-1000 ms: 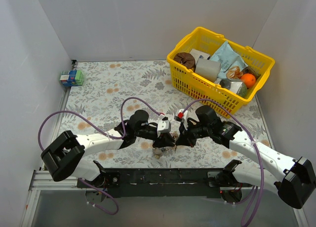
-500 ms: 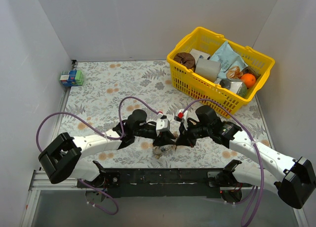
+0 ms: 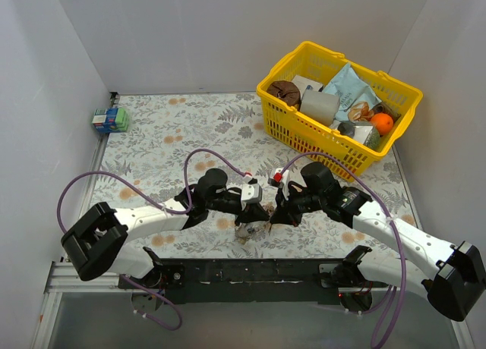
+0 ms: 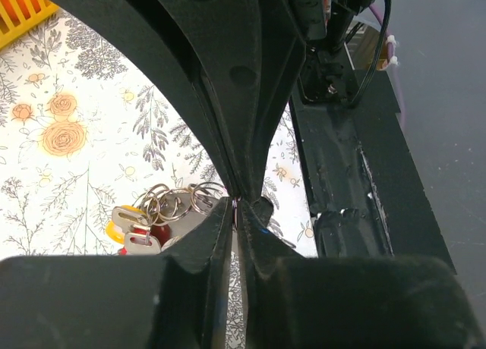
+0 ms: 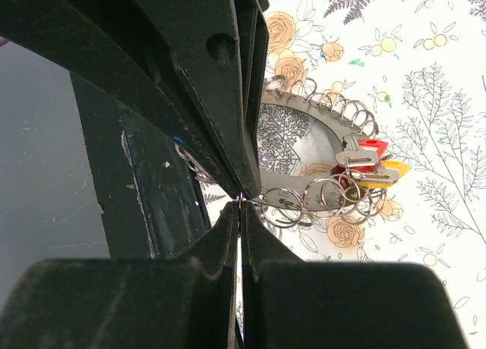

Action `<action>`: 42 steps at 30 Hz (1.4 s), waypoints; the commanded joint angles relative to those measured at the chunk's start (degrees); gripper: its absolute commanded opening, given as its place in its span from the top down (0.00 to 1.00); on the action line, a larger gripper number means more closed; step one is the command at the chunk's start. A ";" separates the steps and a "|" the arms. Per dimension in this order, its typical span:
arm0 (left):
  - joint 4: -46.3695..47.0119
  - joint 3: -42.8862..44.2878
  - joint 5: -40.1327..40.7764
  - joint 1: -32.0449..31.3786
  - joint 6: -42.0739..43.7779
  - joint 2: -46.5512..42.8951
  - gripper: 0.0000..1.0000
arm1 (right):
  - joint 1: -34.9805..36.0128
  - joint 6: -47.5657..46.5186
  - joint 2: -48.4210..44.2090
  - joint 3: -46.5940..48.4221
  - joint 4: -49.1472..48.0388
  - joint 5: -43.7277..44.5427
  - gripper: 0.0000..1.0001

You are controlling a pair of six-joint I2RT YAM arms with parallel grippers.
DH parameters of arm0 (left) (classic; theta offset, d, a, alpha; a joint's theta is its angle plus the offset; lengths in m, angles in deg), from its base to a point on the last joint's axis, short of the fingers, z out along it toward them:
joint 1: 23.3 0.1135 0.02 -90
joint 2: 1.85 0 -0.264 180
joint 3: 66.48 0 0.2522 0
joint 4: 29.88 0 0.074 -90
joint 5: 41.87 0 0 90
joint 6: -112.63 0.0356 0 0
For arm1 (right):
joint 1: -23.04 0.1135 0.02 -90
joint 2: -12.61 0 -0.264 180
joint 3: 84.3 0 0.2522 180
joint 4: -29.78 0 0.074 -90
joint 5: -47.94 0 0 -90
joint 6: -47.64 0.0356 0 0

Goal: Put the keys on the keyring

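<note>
Keyring (image 5: 304, 115), a large thin silver metal hoop, sits clamped in right tool (image 5: 239, 201) at six o'clock; left tool (image 4: 237, 205) pinched closed beside colour-headed silver keys (image 4: 129, 216), catch unclear

Both arms stretch in low from the sides: the left arm (image 3: 156, 216) and the right arm (image 3: 395, 234) are angled toward the middle. The left gripper (image 3: 256, 212) and right gripper (image 3: 272, 213) sit nearly nose to nose, and both are pinched tight, fingertips together.
</note>
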 commanded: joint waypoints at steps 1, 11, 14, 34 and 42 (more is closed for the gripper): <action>-0.53 1.73 -1.48 -0.12 1.03 0.11 1.00 | 0.13 -0.41 -1.31 0.30 -2.46 -1.26 0.99; 7.29 -2.13 1.15 -0.12 -3.80 -1.38 1.00 | 0.13 0.38 -2.37 0.39 -2.72 0.41 0.98; 10.27 -4.15 2.99 -0.12 -4.77 -2.87 1.00 | 0.13 0.99 -3.68 0.22 -3.60 0.94 0.78; 19.95 -9.96 6.25 -0.12 -9.16 -5.25 1.00 | 0.13 3.72 -12.91 -1.81 -9.40 6.65 0.16; 25.04 -13.47 6.78 -0.12 -11.36 -6.13 1.00 | 0.13 7.06 -16.51 -5.41 -11.60 10.25 0.16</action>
